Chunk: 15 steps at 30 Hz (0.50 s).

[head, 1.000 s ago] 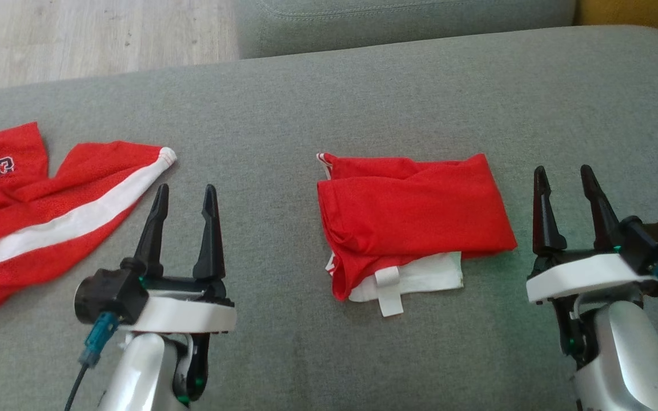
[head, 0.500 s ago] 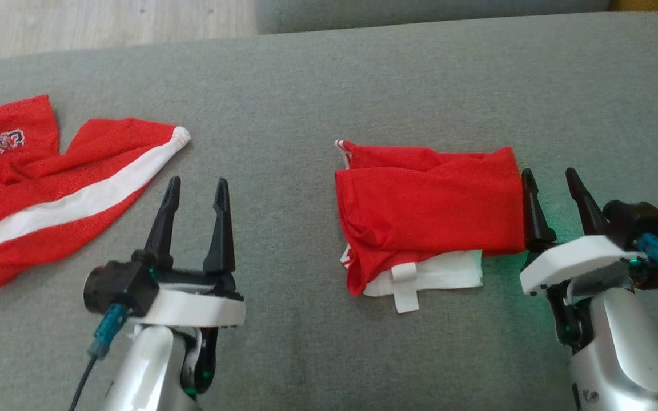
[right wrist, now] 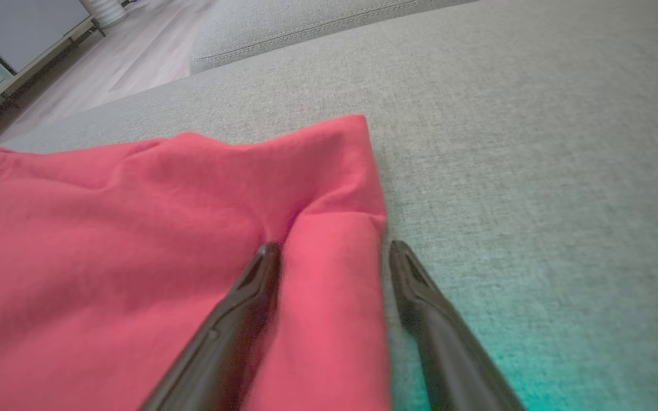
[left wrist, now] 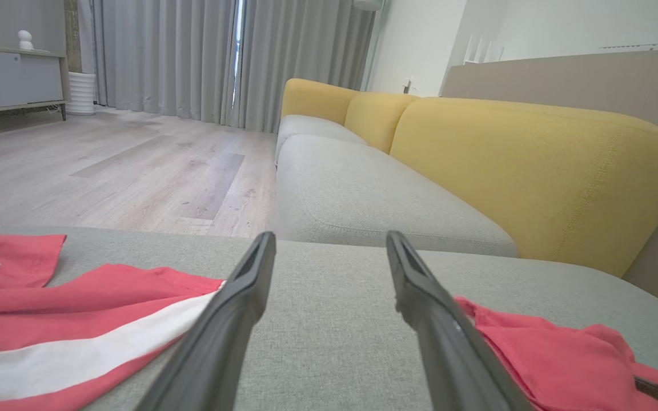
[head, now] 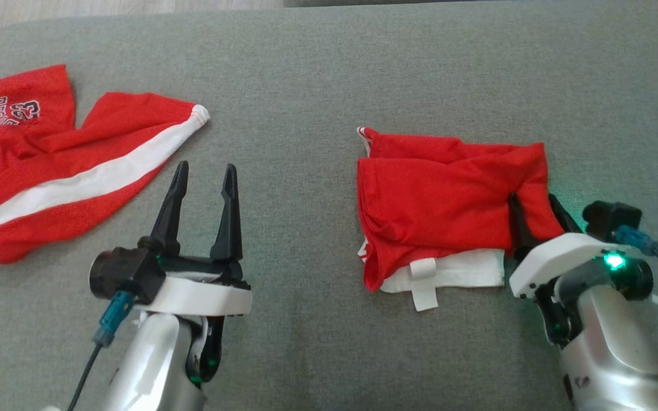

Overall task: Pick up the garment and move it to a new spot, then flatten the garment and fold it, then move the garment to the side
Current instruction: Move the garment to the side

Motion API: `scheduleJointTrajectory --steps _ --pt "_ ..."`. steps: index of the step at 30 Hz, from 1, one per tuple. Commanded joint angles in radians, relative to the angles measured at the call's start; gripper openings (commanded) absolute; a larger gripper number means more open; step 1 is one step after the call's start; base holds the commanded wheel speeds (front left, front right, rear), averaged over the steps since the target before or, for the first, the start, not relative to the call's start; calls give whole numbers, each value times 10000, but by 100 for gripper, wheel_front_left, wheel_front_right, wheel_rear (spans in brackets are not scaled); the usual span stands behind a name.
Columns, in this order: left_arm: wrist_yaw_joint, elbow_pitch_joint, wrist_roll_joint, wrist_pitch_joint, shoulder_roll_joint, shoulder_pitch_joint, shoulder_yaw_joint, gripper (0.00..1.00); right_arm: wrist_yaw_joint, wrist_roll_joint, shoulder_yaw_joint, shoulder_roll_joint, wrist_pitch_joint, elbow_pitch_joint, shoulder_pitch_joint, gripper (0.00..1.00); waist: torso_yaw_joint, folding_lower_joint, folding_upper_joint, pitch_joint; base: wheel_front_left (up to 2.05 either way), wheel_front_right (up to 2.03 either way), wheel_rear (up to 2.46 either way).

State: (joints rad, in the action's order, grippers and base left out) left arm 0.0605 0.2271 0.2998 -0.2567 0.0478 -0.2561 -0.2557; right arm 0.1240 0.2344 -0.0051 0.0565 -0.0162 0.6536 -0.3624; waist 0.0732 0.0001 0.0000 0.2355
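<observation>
The folded red garment [head: 437, 194] lies on the grey cushion [head: 317, 68], a white layer and tab showing under its near edge. My right gripper [head: 533, 205] is at its right edge, open, with a raised ridge of red cloth standing between the two fingers. In the right wrist view the garment [right wrist: 135, 240] bunches up where the right gripper [right wrist: 333, 248] straddles it, one finger on the cloth and the other on bare cushion. My left gripper [head: 206, 167] hovers open over bare cushion to the garment's left, holding nothing; the left wrist view shows the left gripper [left wrist: 330, 237] with the garment [left wrist: 557, 354] at lower right.
A second red garment with a white stripe [head: 77, 177] is spread at the cushion's far left and also appears as striped cloth [left wrist: 77, 319] in the left wrist view. Beyond the cushion stand a yellow sofa back [left wrist: 534, 160] and wooden floor [left wrist: 106, 171].
The head camera has tilted down. My right gripper has slid left onto the folded garment's right edge, pushing the cloth into a ridge between its fingers. The left gripper has stayed put.
</observation>
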Motion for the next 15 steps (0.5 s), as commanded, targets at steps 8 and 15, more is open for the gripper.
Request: scheduleJointTrajectory --steps 8,15 --pt "71 -228 -289 -51 24 -413 194 100 67 -1287 767 -50 -482 -79 -735 0 -717 -1 0 -55 0 0 0" --pt "124 -355 -422 -51 24 -692 -39 100 67 -1877 1091 1179 -333 -755 -1198 0 -1544 -1 0 31 0 0 0"
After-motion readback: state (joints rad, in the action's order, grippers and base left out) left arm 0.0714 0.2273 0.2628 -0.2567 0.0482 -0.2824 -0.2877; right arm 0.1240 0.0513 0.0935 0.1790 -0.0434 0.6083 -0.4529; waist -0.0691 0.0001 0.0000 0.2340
